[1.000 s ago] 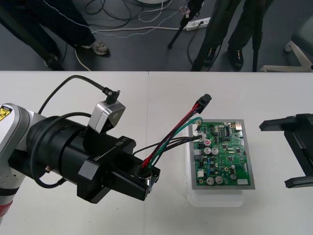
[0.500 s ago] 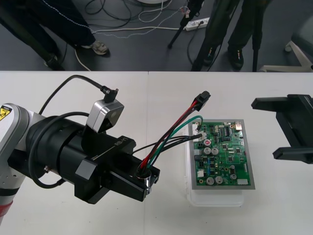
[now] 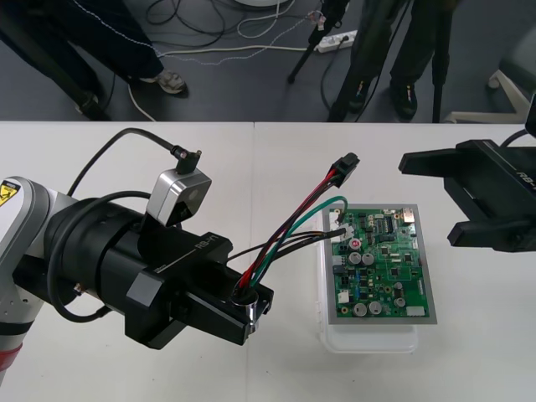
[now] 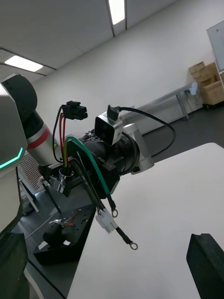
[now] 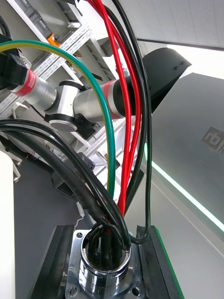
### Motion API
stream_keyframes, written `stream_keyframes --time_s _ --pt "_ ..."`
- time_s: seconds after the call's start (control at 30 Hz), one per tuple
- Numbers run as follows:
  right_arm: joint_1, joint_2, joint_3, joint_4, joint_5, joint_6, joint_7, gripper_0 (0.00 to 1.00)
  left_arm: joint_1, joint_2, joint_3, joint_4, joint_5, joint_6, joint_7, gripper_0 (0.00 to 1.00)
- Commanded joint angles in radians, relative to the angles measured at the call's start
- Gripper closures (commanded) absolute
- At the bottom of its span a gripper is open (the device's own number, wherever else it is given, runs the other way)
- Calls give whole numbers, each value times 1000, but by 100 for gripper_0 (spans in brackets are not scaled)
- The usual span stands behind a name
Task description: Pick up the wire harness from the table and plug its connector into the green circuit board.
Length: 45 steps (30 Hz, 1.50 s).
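Clamping the round metal socket (image 3: 248,295) of the red, black and green wire harness (image 3: 289,234) between its fingers (image 5: 145,257), the left gripper (image 3: 251,303) hovers above the light table (image 3: 167,151), left of the green circuit board (image 3: 381,264) on its white base (image 3: 368,339). The wires rise toward the board, their small black plug (image 3: 345,173) in the air near its far left corner, unplugged. The right gripper (image 3: 429,199) hangs beside the board's far right corner, fingers wide apart.

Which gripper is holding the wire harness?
The left gripper: it is shut on the wire harness at its round metal socket. The right gripper stands open and empty, to the right of the green circuit board.
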Motion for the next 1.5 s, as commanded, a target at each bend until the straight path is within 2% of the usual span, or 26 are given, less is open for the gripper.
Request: stream_keyframes --time_s 0.03,0.23,0.67,0.83,1.5 --pt "-104 38 74 19 -17 -27 -41 0 -30 -21 -29 -28 27 -36 101 100" --pt "-159 83 95 41 -20 -39 -57 0 -29 -21 -28 -28 29 -36 101 100" --pt "-213 146 103 27 -45 -51 -187 0 -30 -21 -28 -28 40 -36 103 100" --pt "-237 175 153 10 -47 -51 -189 0 -30 -22 -28 -28 41 -36 103 100" --pt "-285 201 184 -25 -60 -40 -198 0 -30 -22 -28 -28 43 -36 101 100"
